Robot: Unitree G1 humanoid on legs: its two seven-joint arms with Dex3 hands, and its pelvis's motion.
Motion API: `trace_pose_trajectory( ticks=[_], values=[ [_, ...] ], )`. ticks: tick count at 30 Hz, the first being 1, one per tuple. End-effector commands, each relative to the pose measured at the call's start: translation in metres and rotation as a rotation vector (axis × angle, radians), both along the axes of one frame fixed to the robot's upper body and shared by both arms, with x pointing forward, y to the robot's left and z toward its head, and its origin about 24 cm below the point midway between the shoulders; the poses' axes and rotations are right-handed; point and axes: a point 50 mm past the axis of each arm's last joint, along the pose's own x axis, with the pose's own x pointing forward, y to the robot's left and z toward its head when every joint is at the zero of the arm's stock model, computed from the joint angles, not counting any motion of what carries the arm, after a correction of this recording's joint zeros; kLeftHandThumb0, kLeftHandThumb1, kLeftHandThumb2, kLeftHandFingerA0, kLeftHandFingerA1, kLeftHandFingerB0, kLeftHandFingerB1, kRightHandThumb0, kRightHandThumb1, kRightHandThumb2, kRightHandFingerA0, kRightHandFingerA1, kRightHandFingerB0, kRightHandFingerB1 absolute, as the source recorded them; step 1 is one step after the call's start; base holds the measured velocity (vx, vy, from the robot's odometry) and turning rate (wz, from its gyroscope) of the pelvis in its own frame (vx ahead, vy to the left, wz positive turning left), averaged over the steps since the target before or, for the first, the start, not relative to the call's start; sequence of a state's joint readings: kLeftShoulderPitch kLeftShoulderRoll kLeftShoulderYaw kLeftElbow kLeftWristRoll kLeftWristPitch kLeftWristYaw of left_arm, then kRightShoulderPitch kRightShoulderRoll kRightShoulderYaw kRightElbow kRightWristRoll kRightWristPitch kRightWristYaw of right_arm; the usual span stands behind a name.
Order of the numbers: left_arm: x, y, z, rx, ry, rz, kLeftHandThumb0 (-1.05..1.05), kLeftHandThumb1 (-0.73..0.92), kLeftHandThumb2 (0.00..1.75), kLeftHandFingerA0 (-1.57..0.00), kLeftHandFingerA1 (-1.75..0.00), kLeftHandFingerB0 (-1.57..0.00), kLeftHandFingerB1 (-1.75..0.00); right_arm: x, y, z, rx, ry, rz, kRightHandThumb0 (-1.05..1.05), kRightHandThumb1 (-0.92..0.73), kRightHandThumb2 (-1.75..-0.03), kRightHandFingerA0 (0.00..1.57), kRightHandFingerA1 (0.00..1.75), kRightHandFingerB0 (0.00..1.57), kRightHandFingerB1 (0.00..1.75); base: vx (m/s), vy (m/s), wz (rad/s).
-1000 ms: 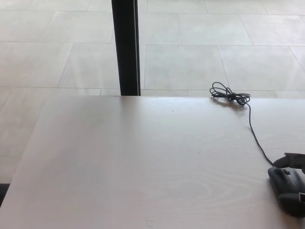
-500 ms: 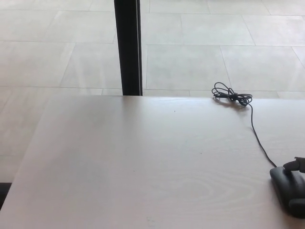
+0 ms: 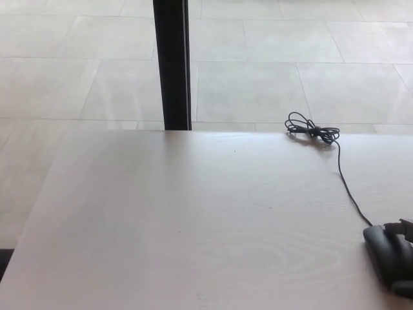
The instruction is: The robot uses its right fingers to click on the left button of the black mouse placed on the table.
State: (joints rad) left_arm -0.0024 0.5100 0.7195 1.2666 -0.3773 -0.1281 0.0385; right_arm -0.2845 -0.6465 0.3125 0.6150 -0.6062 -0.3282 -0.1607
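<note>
black mouse (image 3: 387, 255) at table's (image 3: 193, 219) right edge, coiled cable (image 3: 311, 128), right hand (image 3: 405, 227) barely visible, finger state unclear, no legible writing

Single head view, camera up on the robot's head, tilted down and forward across the pale wood-grain table (image 3: 193, 219). Table fills the lower half of the frame, far edge about mid-height. Beyond it, the light grey tiled floor (image 3: 271, 71) and a black upright post (image 3: 171, 64) at top centre-left. Framing sits left of the work: the black corded mouse (image 3: 390, 255) is cut off at the right edge, low corner, nearest the lens. No second view to compare.
</note>
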Motion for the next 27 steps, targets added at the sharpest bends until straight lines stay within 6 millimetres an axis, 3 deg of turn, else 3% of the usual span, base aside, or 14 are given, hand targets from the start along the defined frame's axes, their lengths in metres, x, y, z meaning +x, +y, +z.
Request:
trace_pose_trajectory(
  ticks=[1, 2, 3, 4, 5, 7, 8, 12, 17, 19, 20, 21, 22, 27],
  values=[
    [-0.001, 0.007, 0.008, 0.029, -0.027, -0.001, -0.61, 0.57, 0.57, -0.78, -0.63, -0.56, -0.51, -0.002, 0.006, -0.009, -0.038, 0.068, 0.025, -0.62, -0.76, -0.63, 0.27, 0.4, 0.46, 0.37, 0.0, 0.0, 0.0],
    [-0.001, 0.007, 0.008, 0.031, -0.022, -0.003, -0.61, 0.57, 0.57, -0.78, -0.63, -0.56, -0.51, -0.002, 0.006, -0.008, -0.036, 0.069, 0.024, -0.62, -0.76, -0.63, 0.27, 0.4, 0.46, 0.37, 0.0, 0.0, 0.0],
    [-0.001, 0.007, 0.008, 0.035, -0.016, -0.008, -0.63, 0.43, 0.84, -0.74, -0.7, -0.53, -0.61, -0.001, 0.006, -0.007, -0.034, 0.069, 0.022, -0.61, -0.76, -0.63, 0.27, 0.4, 0.46, 0.37, 0.0, 0.0, 0.0],
    [-0.001, 0.006, 0.008, 0.037, -0.013, -0.012, -0.63, 0.44, 0.85, -0.73, -0.7, -0.53, -0.61, 0.0, 0.006, -0.006, -0.035, 0.07, 0.02, -0.61, -0.76, -0.63, 0.27, 0.39, 0.46, 0.37, 0.0, 0.0, 0.0],
    [-0.001, 0.006, 0.008, 0.03, -0.025, -0.005, -0.61, 0.57, 0.57, -0.78, -0.63, -0.59, -0.51, 0.001, 0.007, -0.005, -0.036, 0.063, 0.024, -0.6, -0.76, -0.63, 0.27, 0.41, 0.47, 0.37, 0.0, 0.0, 0.0],
    [0.0, 0.006, 0.007, 0.025, -0.027, 0.004, -0.59, 0.58, 0.57, -0.78, -0.65, -0.56, -0.51, 0.003, 0.007, -0.002, -0.048, 0.037, 0.033, -0.6, -0.75, -0.62, 0.3, 0.42, 0.49, 0.37, 0.0, 0.0, 0.0],
    [0.0, 0.006, 0.007, 0.025, -0.019, 0.003, -0.63, 0.44, 0.84, -0.74, -0.72, -0.49, -0.6, 0.004, 0.008, 0.0, -0.051, 0.031, 0.036, -0.61, -0.76, -0.63, 0.28, 0.41, 0.47, 0.37, 0.0, 0.0, 0.0],
    [0.0, 0.006, 0.007, 0.032, -0.001, -0.011, -0.64, 0.44, 0.85, -0.73, -0.71, -0.49, -0.61, 0.006, 0.007, 0.002, -0.066, 0.028, 0.04, -0.61, -0.75, -0.63, 0.3, 0.42, 0.49, 0.38, 0.0, 0.0, 0.0],
    [0.001, 0.007, 0.009, 0.037, 0.003, -0.011, -0.65, 0.44, 0.85, -0.71, -0.7, -0.51, -0.61, 0.003, 0.004, -0.001, -0.079, 0.037, 0.029, -0.6, -0.75, -0.62, 0.31, 0.41, 0.5, 0.38, 0.0, 0.0, 0.0],
    [0.001, 0.007, 0.009, 0.038, -0.012, -0.01, -0.62, 0.57, 0.57, -0.81, -0.67, -0.56, -0.51, 0.002, 0.004, -0.002, -0.075, 0.039, 0.037, -0.61, -0.74, -0.62, 0.31, 0.42, 0.5, 0.38, 0.0, 0.0, 0.0],
    [0.001, 0.007, 0.008, 0.042, -0.003, -0.015, -0.65, 0.44, 0.86, -0.69, -0.7, -0.52, -0.61, 0.002, 0.005, -0.002, -0.081, 0.049, 0.044, -0.61, -0.76, -0.63, 0.28, 0.41, 0.47, 0.36, 0.0, 0.0, 0.0],
    [0.001, 0.007, 0.008, 0.045, 0.005, -0.022, -0.65, 0.44, 0.86, -0.69, -0.7, -0.52, -0.61, 0.003, 0.006, -0.002, -0.089, 0.059, 0.052, -0.61, -0.76, -0.63, 0.28, 0.41, 0.47, 0.36, 0.0, 0.0, 0.0],
    [0.001, 0.007, 0.009, 0.043, -0.003, -0.027, -0.63, 0.58, 0.58, -0.75, -0.63, -0.56, -0.51, 0.003, 0.007, -0.003, -0.096, 0.057, 0.058, -0.63, -0.77, -0.63, 0.27, 0.41, 0.48, 0.36, 0.0, 0.0, 0.0],
    [0.001, 0.007, 0.009, 0.04, -0.005, -0.012, -0.6, 0.57, 0.57, -0.82, -0.69, -0.61, -0.53, 0.006, 0.014, -0.001, -0.098, 0.039, 0.078, -0.63, -0.76, -0.63, 0.29, 0.42, 0.48, 0.37, 0.0, 0.0, 0.0]
  ],
)
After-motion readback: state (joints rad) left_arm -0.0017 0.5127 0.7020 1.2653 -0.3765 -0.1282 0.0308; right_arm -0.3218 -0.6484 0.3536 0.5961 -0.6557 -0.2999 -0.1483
